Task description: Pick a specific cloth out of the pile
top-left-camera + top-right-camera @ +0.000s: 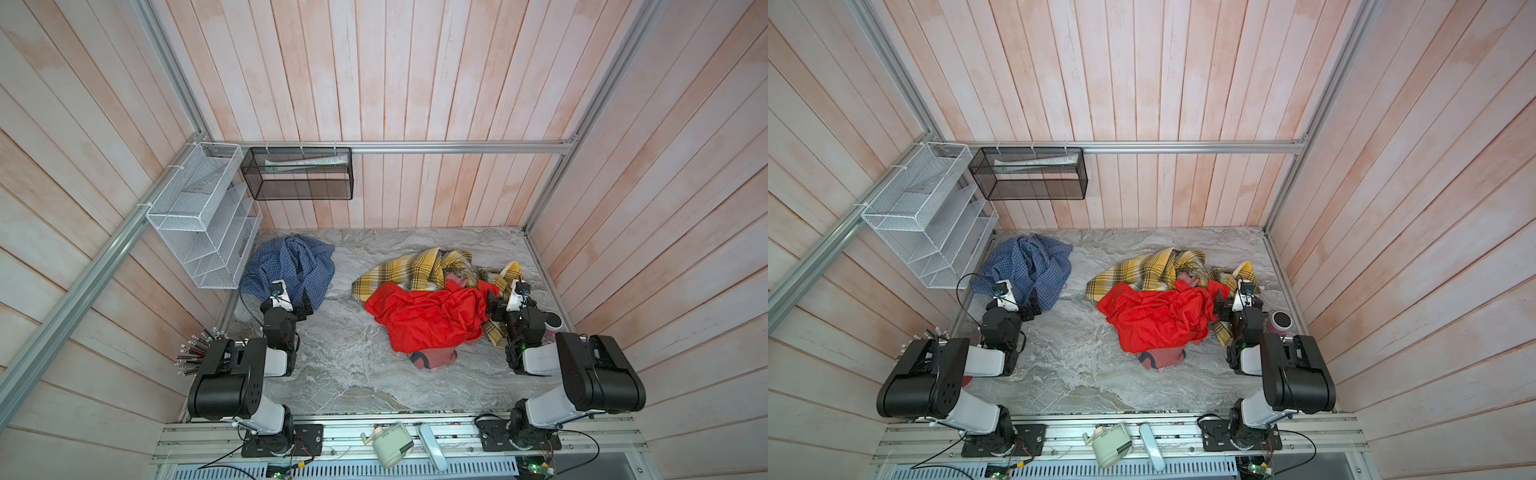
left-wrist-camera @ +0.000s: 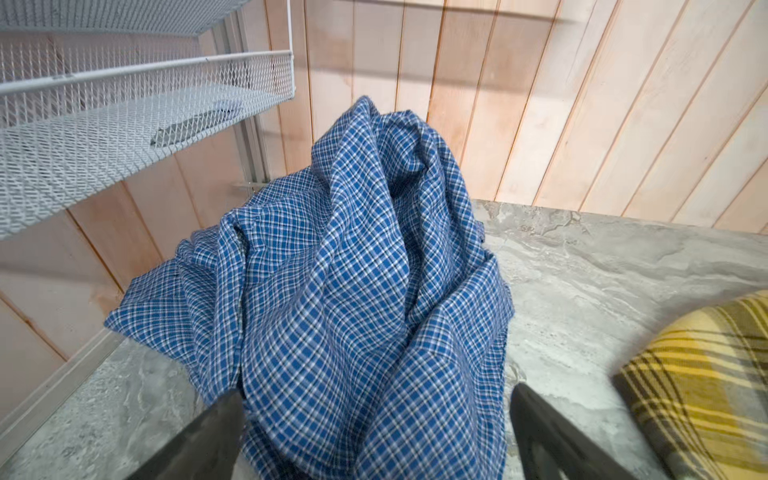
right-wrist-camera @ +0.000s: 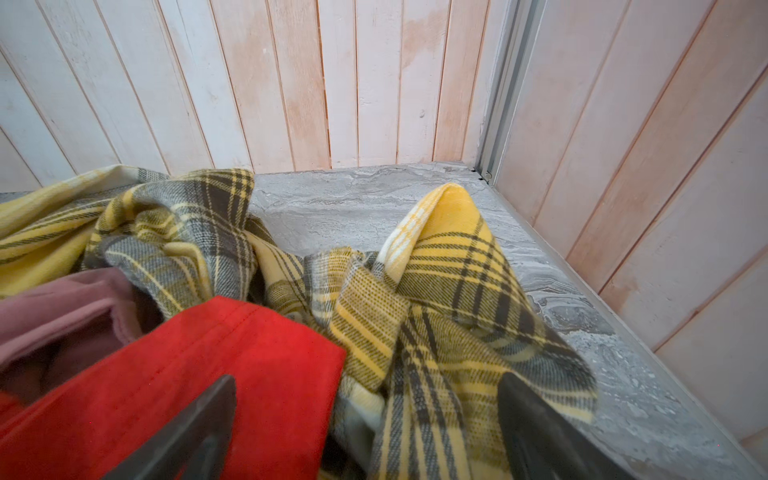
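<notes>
**Insp. note: 1 moment, 4 views**

1. L pincer (image 1: 306, 302): jaws spread wide, pinching nothing. L wrist view shows a fold of the hem running in between its 2 fingers (image 2: 224, 419). Contact w/ the pads can't be told.

2. The cloth (image 1: 291, 266), blue fine-check, lies heaped on the table (image 1: 345, 365) directly ahead of the L pincer. The white mesh rack (image 1: 199, 232) hangs to the L of and above it. The pile (image 1: 428, 303) sits well apart, off that pincer's R side, w/ bare table between.

3. R pincer (image 1: 492, 301): jaws spread, empty, low at the pile's edge. The plaid cloth (image 3: 449, 291) lies ahead of and under it, w/ the red cloth (image 3: 199, 374) at its L finger. The pink garment (image 3: 62, 316) lies further off on that L side.

4. Assessment: the cloth appears already separated from the pile, so the task looks near done. Step in hand is judged to be either L pincer clearing off or taking a fresh hold.

5. Recs:
- If clearing: keep jaws wide and back straight away from the heap. Rise before turning, so the hem between the fingers isn't dragged back toward the pile.
- If re-gripping: the fabric is thin, so close on the bunched fold, not 1 layer. Lift modestly, as the rack is close on the L.
- R pincer: don't close here. It would likely snag the red or plaid cloth.
</notes>
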